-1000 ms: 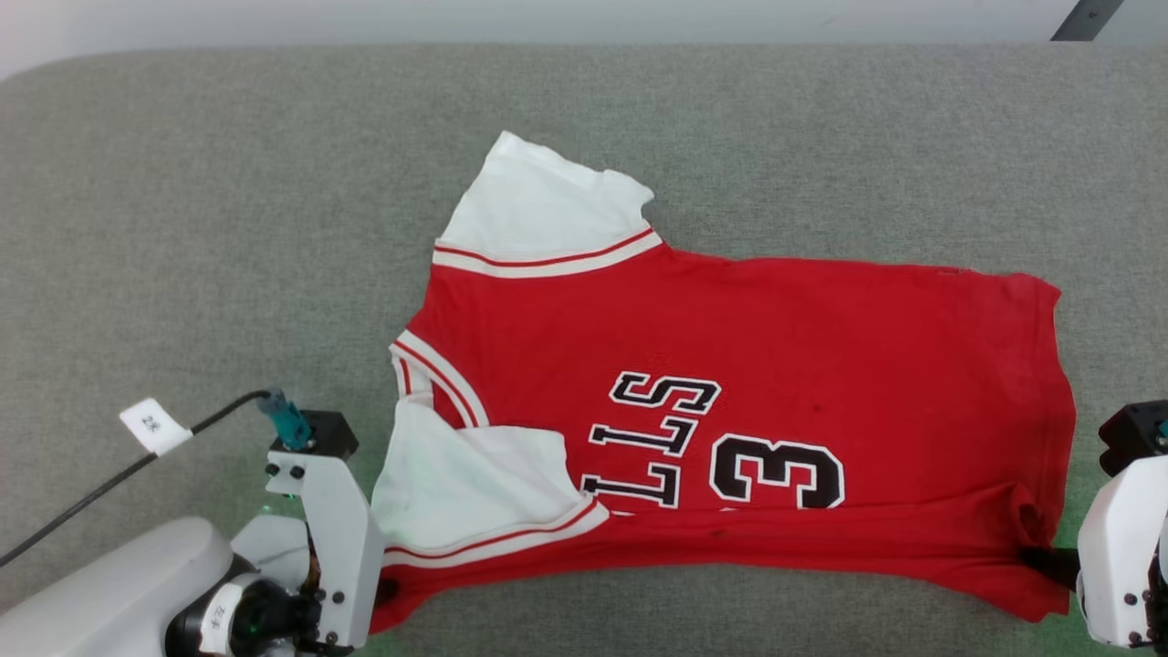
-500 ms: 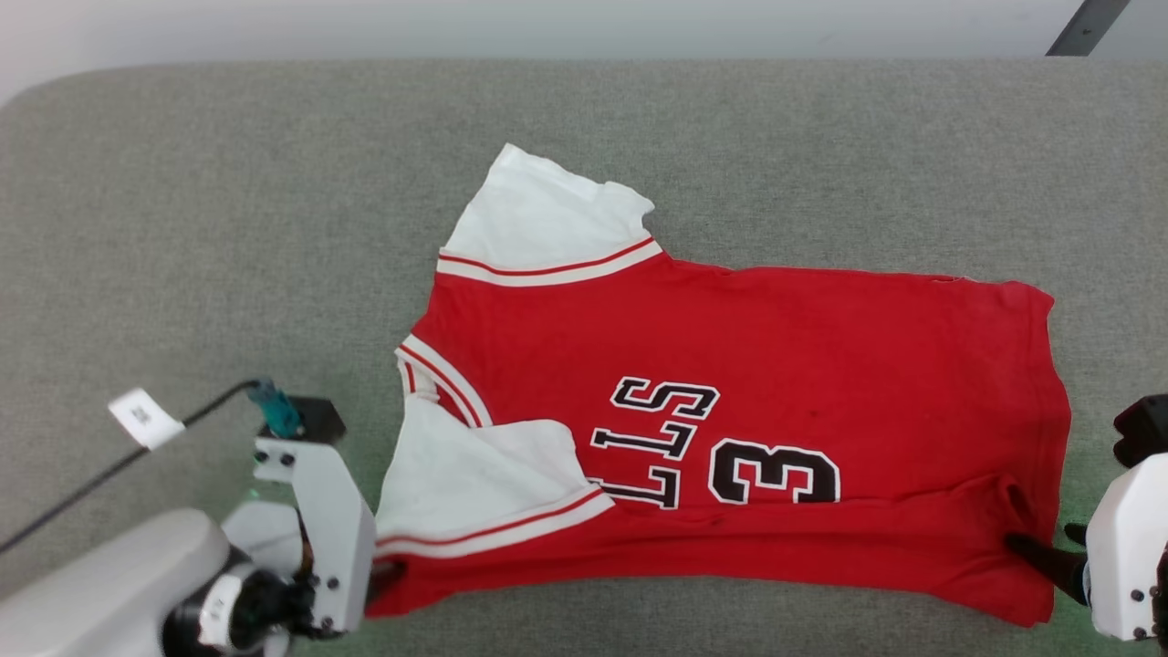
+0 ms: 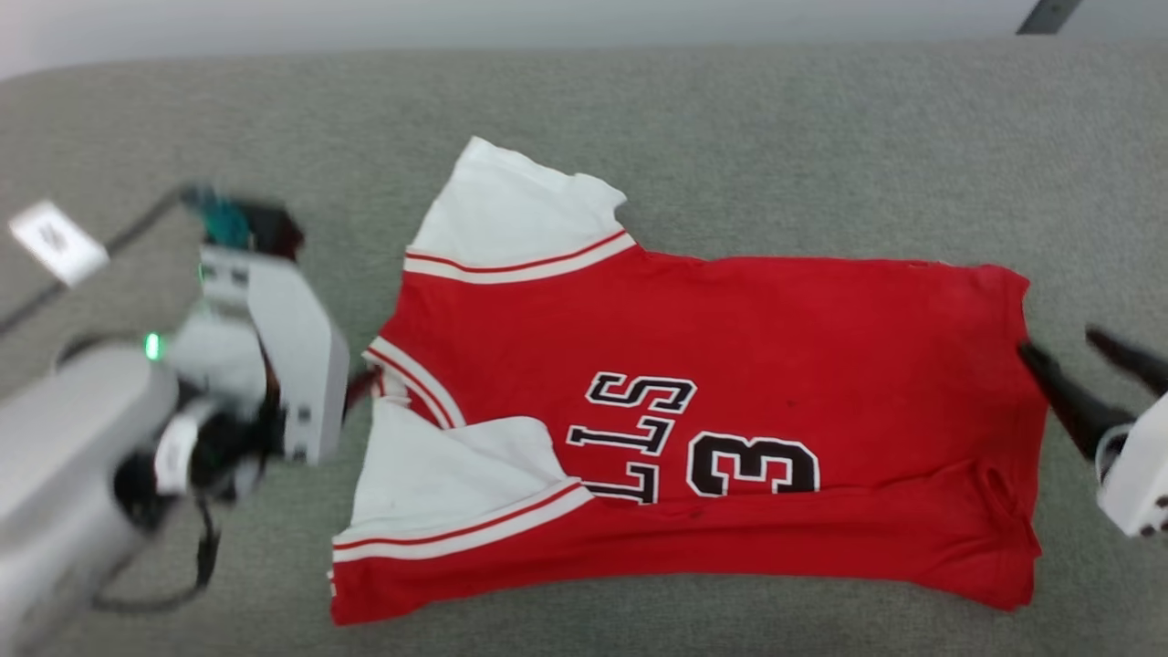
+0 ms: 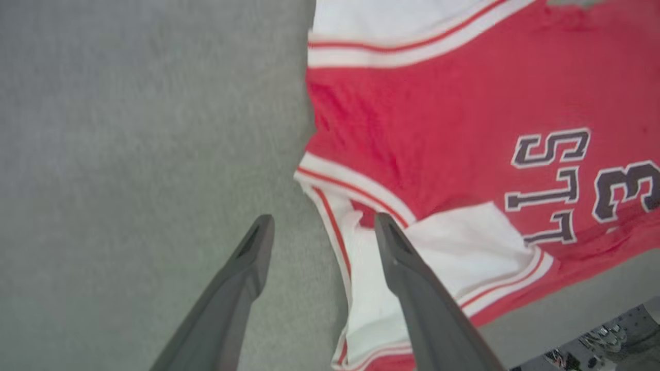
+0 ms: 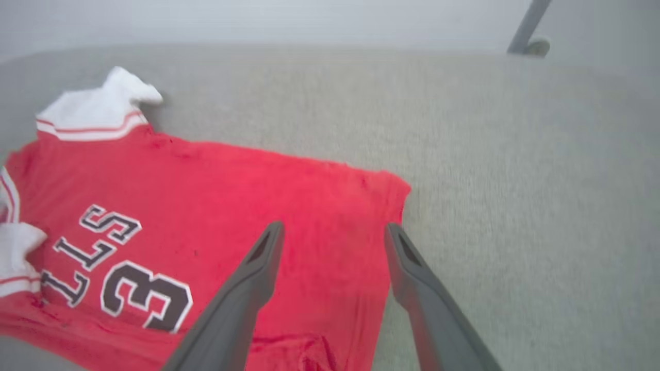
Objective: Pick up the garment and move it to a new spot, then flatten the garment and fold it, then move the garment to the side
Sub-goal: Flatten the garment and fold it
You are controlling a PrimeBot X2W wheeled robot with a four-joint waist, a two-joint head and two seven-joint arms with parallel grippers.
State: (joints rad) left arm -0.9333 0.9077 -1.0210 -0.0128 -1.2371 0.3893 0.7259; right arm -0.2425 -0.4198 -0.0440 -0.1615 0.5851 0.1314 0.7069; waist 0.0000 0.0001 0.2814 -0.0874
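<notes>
So the garment (image 3: 730, 365) lies on the grey surface (image 3: 776, 137), mid-fold with its near edge and one sleeve (image 3: 456, 484) turned in, and with the left pincer (image 4: 324, 219) at its collar (image 3: 411, 374) and the right pincer (image 5: 334, 226) at its hem (image 3: 1027, 411), both wide open and empty, I'd guess gripping those ends comes next.
</notes>
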